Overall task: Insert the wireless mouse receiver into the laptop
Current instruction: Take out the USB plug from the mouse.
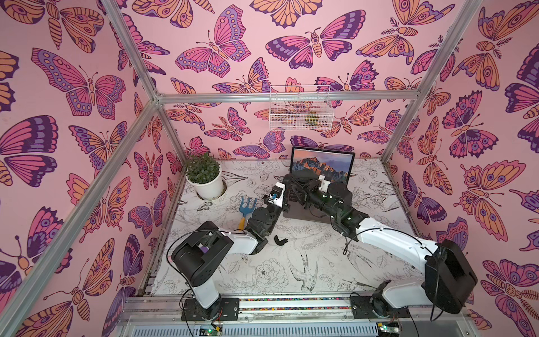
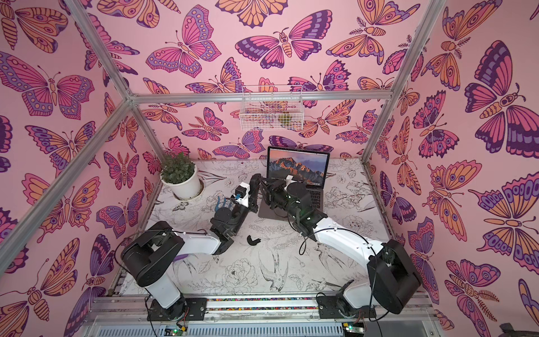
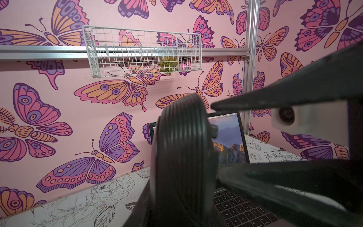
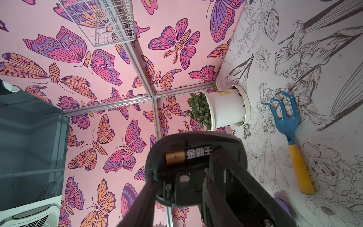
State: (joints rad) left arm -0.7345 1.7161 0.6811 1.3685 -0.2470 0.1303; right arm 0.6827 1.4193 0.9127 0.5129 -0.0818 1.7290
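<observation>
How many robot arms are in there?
2. The left arm, mounted front-left, reaches toward the left edge of the laptop; the right arm, mounted front-right, reaches over it. None seems hidden.

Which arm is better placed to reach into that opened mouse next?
Right, I'd guess. The right claw is open at the uncovered battery compartment of the small black oval wireless mouse; the shut left claw appears busy holding it up.

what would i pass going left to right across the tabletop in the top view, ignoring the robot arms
potted plant → blue hand rake → laptop
</observation>
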